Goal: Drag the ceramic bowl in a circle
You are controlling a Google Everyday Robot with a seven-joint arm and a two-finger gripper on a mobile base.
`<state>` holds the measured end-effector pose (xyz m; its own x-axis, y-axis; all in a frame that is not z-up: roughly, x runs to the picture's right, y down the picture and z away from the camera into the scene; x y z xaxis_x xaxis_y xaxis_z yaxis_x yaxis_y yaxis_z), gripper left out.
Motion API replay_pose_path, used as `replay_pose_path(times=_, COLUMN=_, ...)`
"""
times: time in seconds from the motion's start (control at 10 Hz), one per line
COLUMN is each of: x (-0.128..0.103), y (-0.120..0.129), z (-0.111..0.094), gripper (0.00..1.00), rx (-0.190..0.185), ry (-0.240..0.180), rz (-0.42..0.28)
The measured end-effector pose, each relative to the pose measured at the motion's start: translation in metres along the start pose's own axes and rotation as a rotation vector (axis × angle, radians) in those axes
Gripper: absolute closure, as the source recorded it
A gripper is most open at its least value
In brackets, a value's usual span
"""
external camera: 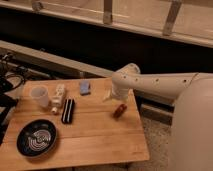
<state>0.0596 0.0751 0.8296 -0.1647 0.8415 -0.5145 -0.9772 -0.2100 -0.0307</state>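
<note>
- your gripper [108, 95] hung low over the far right part of the desk [102, 142], at the end of the white arm [160, 84] that reached in from the right.
- how wide it stood could not be made out from your view, and nothing could be seen held in it.
- the ceramic bowl [36, 138] sat at the near left corner of the desk, upright, its white curved lines showing inside; it was well apart from your gripper, with most of the desk between them.
- a small translucent cup [40, 96] stood at the far left, beyond the bowl.
- just right of the cup lay a small white object [59, 96], and beside that a flat black object [67, 110], lying lengthwise from far to near.
- a small blue object [85, 88] lay near the far edge, to the left of your gripper.
- a small reddish-brown object [119, 110] lay just near-right of your gripper; the two did not touch.
- dark cables [10, 82] lay off the desk's left side.
</note>
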Motion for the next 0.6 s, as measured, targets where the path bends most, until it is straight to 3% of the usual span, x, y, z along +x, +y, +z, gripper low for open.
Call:
replay_pose_path(times=0.2, x=0.008, y=0.02, z=0.0, gripper=0.2, rx=-0.004, ry=0.052, rz=-0.077)
replay_pose_path(times=0.4, x=0.018, y=0.06, z=0.007, gripper=0.2, rx=-0.008, ry=0.106, rz=-0.178)
replay_pose_path(times=0.6, x=0.036, y=0.117, z=0.015, gripper=0.2, rx=-0.035, ry=0.155, rz=-0.29)
